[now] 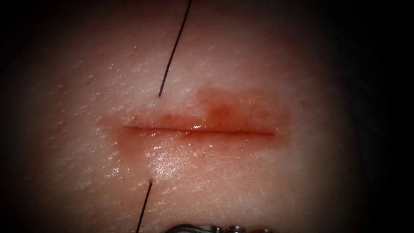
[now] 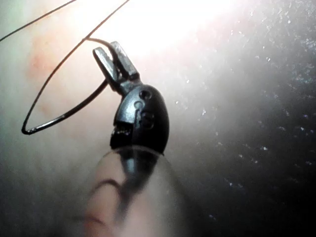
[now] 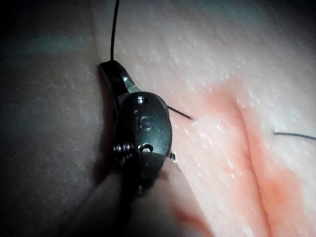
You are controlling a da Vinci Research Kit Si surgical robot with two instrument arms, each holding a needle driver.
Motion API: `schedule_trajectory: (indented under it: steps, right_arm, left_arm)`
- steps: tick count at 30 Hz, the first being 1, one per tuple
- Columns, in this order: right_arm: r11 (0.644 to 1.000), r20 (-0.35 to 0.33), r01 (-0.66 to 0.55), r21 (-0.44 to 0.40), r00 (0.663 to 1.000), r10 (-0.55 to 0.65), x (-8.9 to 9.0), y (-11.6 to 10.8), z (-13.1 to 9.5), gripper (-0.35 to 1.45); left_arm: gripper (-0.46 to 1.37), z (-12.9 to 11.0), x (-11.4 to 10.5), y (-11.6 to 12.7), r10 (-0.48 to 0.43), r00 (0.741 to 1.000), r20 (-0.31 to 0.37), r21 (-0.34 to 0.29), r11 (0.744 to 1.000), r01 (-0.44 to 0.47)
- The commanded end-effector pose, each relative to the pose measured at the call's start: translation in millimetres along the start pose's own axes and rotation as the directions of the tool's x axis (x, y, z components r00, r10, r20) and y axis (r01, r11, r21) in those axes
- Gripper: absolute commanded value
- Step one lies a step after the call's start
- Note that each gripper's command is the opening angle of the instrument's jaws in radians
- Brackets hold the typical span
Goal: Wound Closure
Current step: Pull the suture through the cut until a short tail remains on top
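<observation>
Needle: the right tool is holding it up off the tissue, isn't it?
Not quite. The left tool holds the needle up off the tissue, as the left wrist view shows. The right tool holds thread.

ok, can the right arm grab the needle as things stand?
Probably not yet. The right tool looks shut on the thread, so its jaws are taken. The needle itself seems free to approach: off the tissue, held by the left tool, jaws shut.
</observation>
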Motion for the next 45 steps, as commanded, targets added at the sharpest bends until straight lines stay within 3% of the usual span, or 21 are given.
schedule_trajectory:
  steps: [1,12,19,20,21,23,25,30,33,39,45]
  right_arm:
    - [1.0,-0.005,-0.001,0.008,1.0,0.001,0.4,-0.4,0.3,-0.35]
    - [0.994,-0.045,-0.016,0.11,0.999,0.021,2.5,-2.8,3.0,-0.35]
    - [0.991,-0.052,-0.007,0.13,0.999,0.014,2.6,-2.3,3.4,-0.35]
    - [0.993,-0.05,-0.007,0.117,0.999,0.013,2.5,-2.1,3.2,-0.12]
    - [0.996,-0.052,-0.015,0.092,0.998,0.02,2.4,-2.0,2.9,0.24]
    - [1.0,-0.042,-0.017,0.003,0.999,0.017,2.1,-1.5,2.0,1.13]
    - [0.997,-0.033,-0.02,-0.073,0.999,0.018,1.8,-1.1,0.7,1.39]
    - [0.993,-0.022,-0.023,-0.112,1.0,0.021,1.6,-0.8,-3.0,1.4]
    - [0.988,-0.059,-0.024,-0.156,0.998,0.015,1.7,-0.3,-5.6,1.39]
    - [0.974,-0.069,-0.012,-0.227,0.998,-0.004,1.4,1.9,-10.0,1.34]
    - [0.961,-0.057,-0.006,-0.276,0.998,-0.01,0.5,4.6,-12.2,1.36]
  left_arm:
    - [-0.35,0.0,0.0,0.0,0.0,1.0,0.0,-0.003,1.0,0.0]
    - [-0.35,0.0,0.0,0.0,0.0,1.0,0.0,-0.003,1.0,0.0]
    - [-0.35,0.0,0.0,0.1,0.0,1.0,0.001,-0.003,1.0,0.0]
    - [-0.35,0.0,0.0,0.1,0.001,1.0,0.0,-0.003,1.0,-0.001]
    - [-0.35,0.0,0.0,0.1,0.001,1.0,0.0,-0.003,1.0,-0.001]
    - [-0.35,0.0,0.0,0.1,0.001,1.0,0.0,-0.003,1.0,-0.001]
    - [-0.35,0.0,0.0,0.0,0.0,1.0,0.0,-0.004,1.0,0.0]
    - [-0.35,0.1,0.0,0.0,0.0,1.0,0.001,-0.003,1.0,0.0]
    - [-0.35,0.2,0.0,0.1,0.0,1.0,0.001,-0.002,1.0,0.0]
    - [-0.35,0.5,0.1,0.3,-0.001,1.0,-0.001,-0.002,1.0,0.001]
    - [-0.35,0.4,0.1,0.3,-0.001,1.0,-0.003,-0.003,1.0,0.001]
